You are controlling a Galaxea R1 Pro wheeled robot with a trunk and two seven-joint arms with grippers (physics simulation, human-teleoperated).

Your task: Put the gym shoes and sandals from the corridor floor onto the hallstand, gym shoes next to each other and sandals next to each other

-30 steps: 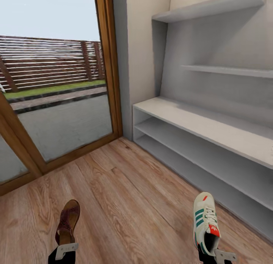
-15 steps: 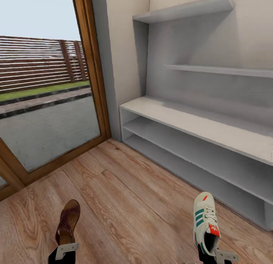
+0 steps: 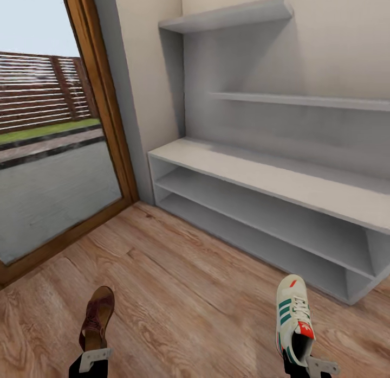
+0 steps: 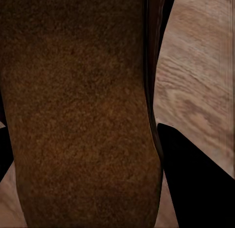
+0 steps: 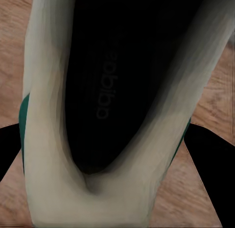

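A dark reddish-brown sandal point(image 3: 96, 316) hangs over the corridor floor point(image 3: 189, 291) at the lower left of the head view, its heel held in my left gripper point(image 3: 93, 357). Its brown footbed point(image 4: 78, 105) sits between dark fingers point(image 4: 196, 184) in the left wrist view. At the lower right, my right gripper point(image 3: 307, 365) is shut on the heel of a white gym shoe point(image 3: 292, 318) with green stripes. The shoe's dark opening point(image 5: 112, 81) shows close up in the right wrist view. The pale grey hallstand point(image 3: 271, 177) stands ahead to the right, its bench top and two low shelves bare.
A glass door with a wooden frame point(image 3: 103, 107) is on the left, looking out on a fence and grass. Two staggered wall shelves point(image 3: 303, 100) hang above the bench. The rack's right end panel point(image 3: 360, 283) reaches the floor close to the gym shoe.
The whole head view has swung: door and rack have slid left in the picture, and the rack's right end has come into sight. Both shoes keep their places in my grippers.
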